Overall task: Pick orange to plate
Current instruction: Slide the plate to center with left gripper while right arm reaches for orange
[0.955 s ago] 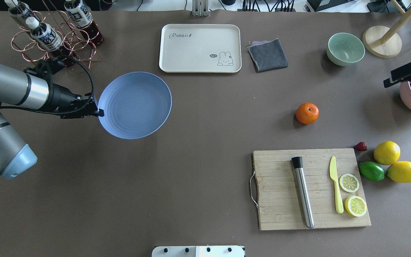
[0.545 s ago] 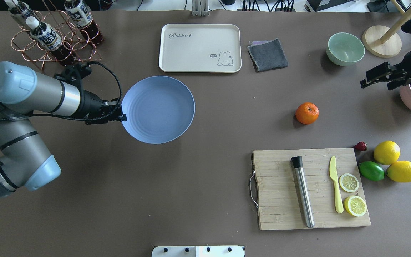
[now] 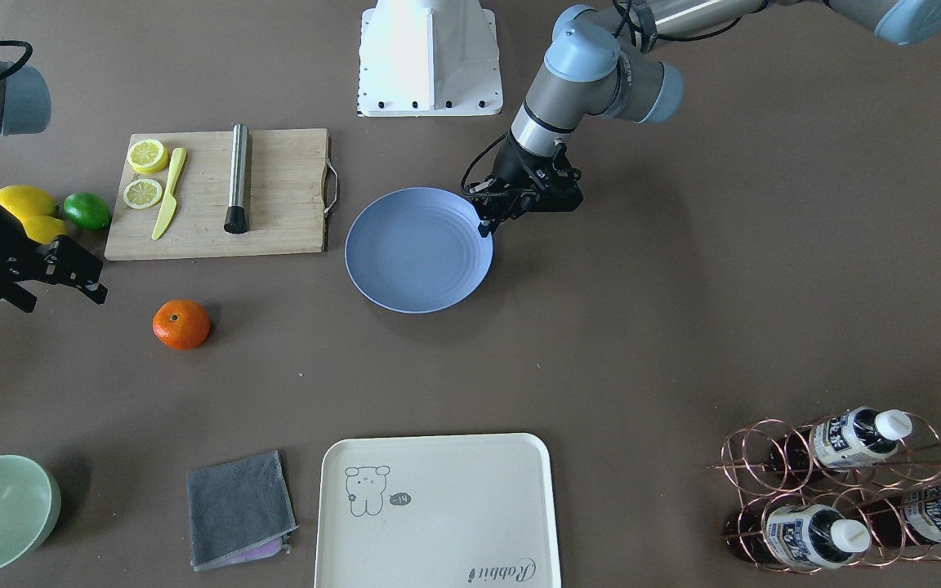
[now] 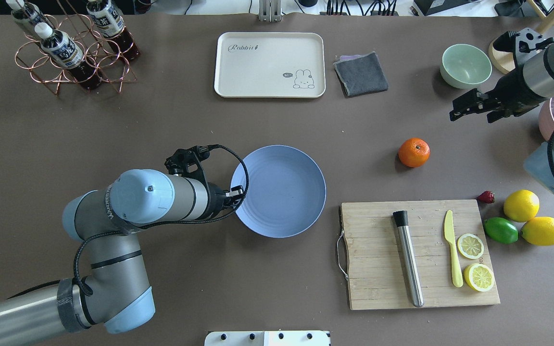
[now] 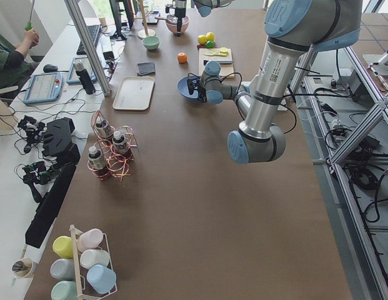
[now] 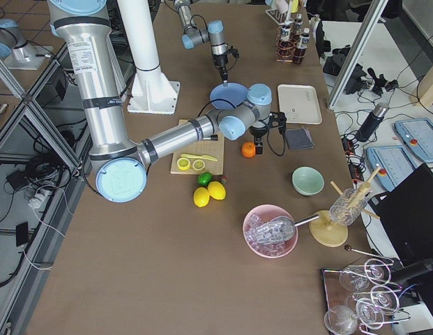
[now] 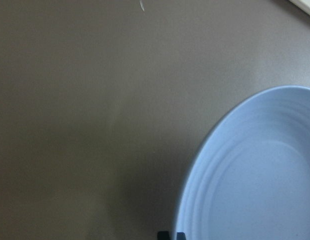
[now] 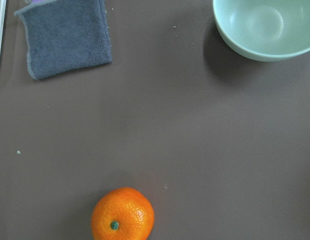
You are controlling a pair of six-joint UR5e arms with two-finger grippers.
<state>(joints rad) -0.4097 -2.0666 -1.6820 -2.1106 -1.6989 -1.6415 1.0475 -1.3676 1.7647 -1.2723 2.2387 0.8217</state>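
The orange (image 4: pixel 414 152) lies alone on the brown table, also seen in the front view (image 3: pixel 181 324) and low in the right wrist view (image 8: pixel 123 214). The light blue plate (image 4: pixel 286 192) is at the table's middle, left of the cutting board. My left gripper (image 4: pixel 236 197) is shut on the plate's left rim (image 3: pixel 483 214). I cannot tell whether the plate rests on the table. The left wrist view shows the plate (image 7: pixel 254 190) filling its lower right. My right gripper (image 4: pixel 469 117) hangs open and empty, off to the right of and beyond the orange.
A cutting board (image 4: pixel 378 259) with a knife, a metal rod and lemon slices sits right of the plate. Two lemons (image 4: pixel 521 205) and a lime (image 4: pixel 501 230) lie beside it. A green bowl (image 4: pixel 465 65), grey cloth (image 4: pixel 361 73), cream tray (image 4: pixel 270 64) and bottle rack (image 4: pixel 65 48) line the far side.
My left arm has carried the plate rightward and nearer, from the far left to the table's middle. The right gripper has come in leftward, closer to the orange, which has not moved.
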